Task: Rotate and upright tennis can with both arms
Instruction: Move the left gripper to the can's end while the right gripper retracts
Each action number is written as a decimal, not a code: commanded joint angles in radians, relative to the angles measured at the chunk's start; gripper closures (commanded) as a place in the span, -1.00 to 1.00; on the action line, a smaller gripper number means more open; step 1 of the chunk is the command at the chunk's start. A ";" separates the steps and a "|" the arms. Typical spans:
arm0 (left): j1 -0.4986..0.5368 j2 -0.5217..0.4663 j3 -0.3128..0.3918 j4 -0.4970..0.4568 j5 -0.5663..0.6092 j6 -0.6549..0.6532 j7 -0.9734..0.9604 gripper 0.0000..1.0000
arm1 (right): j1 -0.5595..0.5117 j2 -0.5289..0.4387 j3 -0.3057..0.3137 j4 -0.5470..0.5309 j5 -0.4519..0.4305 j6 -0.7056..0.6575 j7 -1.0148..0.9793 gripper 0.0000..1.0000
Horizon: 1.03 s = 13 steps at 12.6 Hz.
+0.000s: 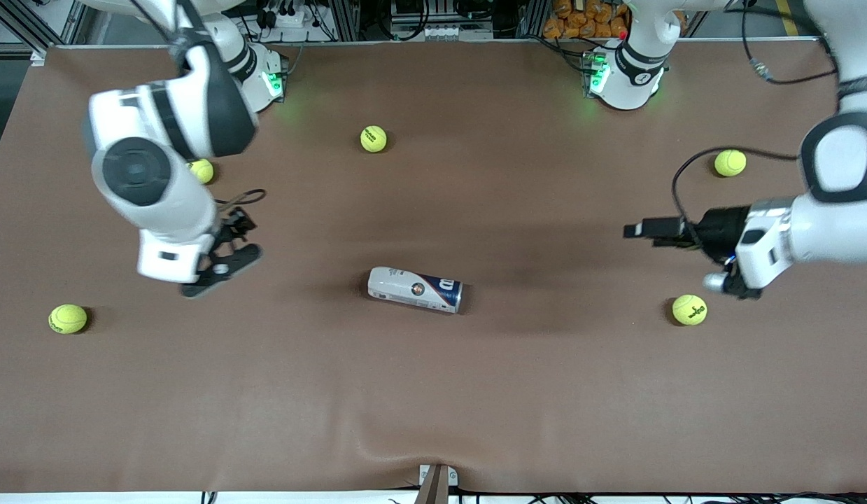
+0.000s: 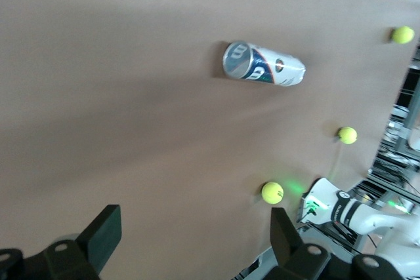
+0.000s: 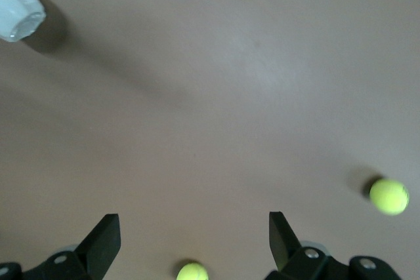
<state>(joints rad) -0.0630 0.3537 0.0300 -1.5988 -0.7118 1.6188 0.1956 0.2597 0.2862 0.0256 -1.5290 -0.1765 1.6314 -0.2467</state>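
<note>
The tennis can point(image 1: 414, 289) lies on its side in the middle of the brown table, its metallic rim turned toward the left arm's end. It also shows in the left wrist view as the can point(image 2: 262, 65), and only its white end point(image 3: 16, 11) shows in the right wrist view. My left gripper point(image 1: 643, 229) hangs open and empty over the table toward the left arm's end, well apart from the can; its fingers point(image 2: 105, 231) stand wide. My right gripper point(image 1: 230, 246) hangs open and empty over the right arm's end; its fingers point(image 3: 282, 234) are spread.
Several yellow-green tennis balls lie scattered: one ball point(image 1: 374, 138) near the bases, one point(image 1: 201, 170) partly under the right arm, one point(image 1: 68, 318) at the right arm's end, and two point(image 1: 730, 162) point(image 1: 689, 309) by the left gripper. The table's front edge point(image 1: 433, 483) runs below.
</note>
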 commanded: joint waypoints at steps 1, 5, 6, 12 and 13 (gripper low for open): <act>-0.015 0.089 -0.005 0.025 -0.101 0.027 0.109 -1.00 | -0.065 -0.062 0.017 -0.034 0.029 -0.036 0.087 -1.00; -0.050 0.201 -0.025 0.031 -0.248 0.092 0.228 -1.00 | -0.146 -0.120 0.017 -0.098 0.097 -0.058 0.126 -1.00; -0.060 0.224 -0.035 0.031 -0.274 0.101 0.258 -1.00 | -0.158 -0.128 0.017 -0.112 0.112 -0.051 0.126 -1.00; -0.136 0.376 -0.085 0.031 -0.463 0.271 0.450 -1.00 | -0.271 -0.145 0.016 -0.157 0.189 -0.033 0.225 -1.00; -0.155 0.387 -0.085 0.031 -0.492 0.297 0.455 -1.00 | -0.266 -0.172 0.016 -0.184 0.189 -0.021 0.265 -1.00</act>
<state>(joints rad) -0.1789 0.7128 -0.0565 -1.5916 -1.1530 1.8745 0.6314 -0.0040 0.1888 0.0250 -1.6384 -0.0088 1.5849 -0.0659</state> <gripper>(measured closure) 0.000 0.000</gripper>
